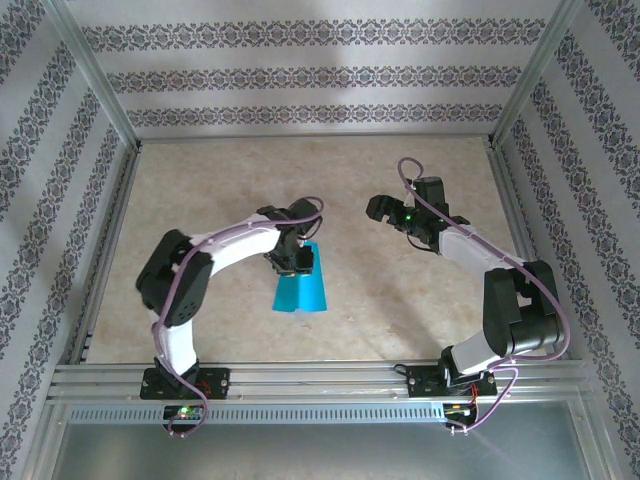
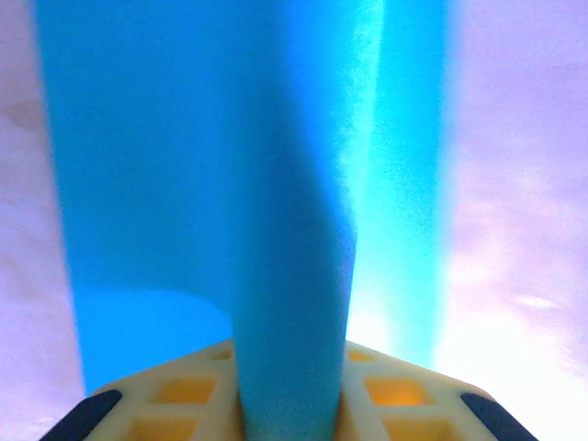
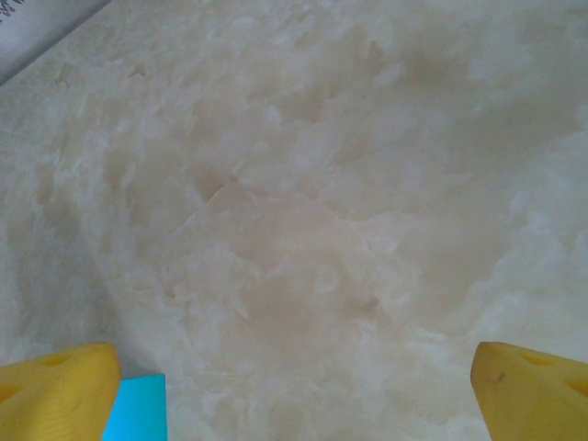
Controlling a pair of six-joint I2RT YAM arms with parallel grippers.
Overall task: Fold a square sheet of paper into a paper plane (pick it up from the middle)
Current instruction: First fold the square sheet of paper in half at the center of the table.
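Striped wallpaper is wrapping the far wall [image 1: 300, 75] and both sides, a beige marbled bench [image 1: 220, 180] is lying under soft light, metal rails [image 1: 320, 378] running along its near edge.

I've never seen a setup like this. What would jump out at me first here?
The bright teal sheet of paper near the middle of the table stands out most. It is bunched into a raised ridge and pinched between the left arm's fingers. To its right, the right arm's fingers hang wide apart above the bare marbled tabletop.
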